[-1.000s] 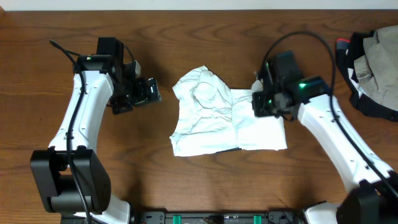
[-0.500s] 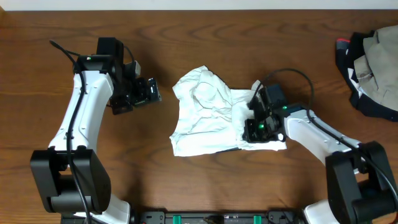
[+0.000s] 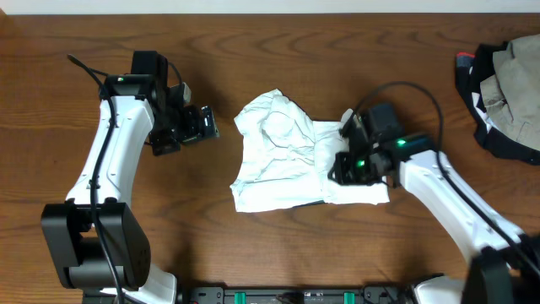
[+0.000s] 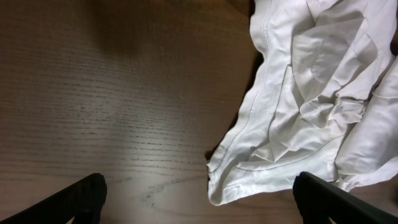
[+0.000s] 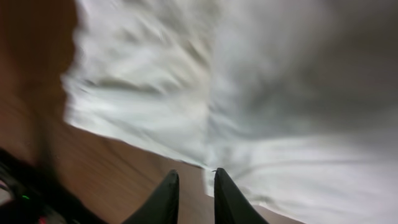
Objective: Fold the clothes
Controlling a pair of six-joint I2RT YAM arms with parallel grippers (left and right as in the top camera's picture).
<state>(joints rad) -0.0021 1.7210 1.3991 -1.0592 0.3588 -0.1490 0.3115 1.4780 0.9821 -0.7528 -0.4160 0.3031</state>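
The clothes (image 3: 283, 152) are a wrinkled white garment, partly folded, lying in the middle of the table. In the left wrist view its stitched edge and a corner (image 4: 298, 99) lie to the right. My left gripper (image 3: 205, 125) is open and empty over bare wood left of the garment, its fingers wide apart (image 4: 196, 199). My right gripper (image 3: 339, 167) is low at the garment's right part. In the blurred right wrist view its fingers (image 5: 194, 186) are close together at the cloth's edge (image 5: 261, 124), and wrinkles run to the tips.
A pile of dark and beige clothing (image 3: 506, 84) lies at the table's right edge. Bare wooden table (image 3: 253, 245) surrounds the garment. The arm bases stand at the front edge.
My right gripper has moved from the garment's upper right down toward its lower middle, then shifted slightly. The garment's shape is nearly the same. The left arm has not moved.
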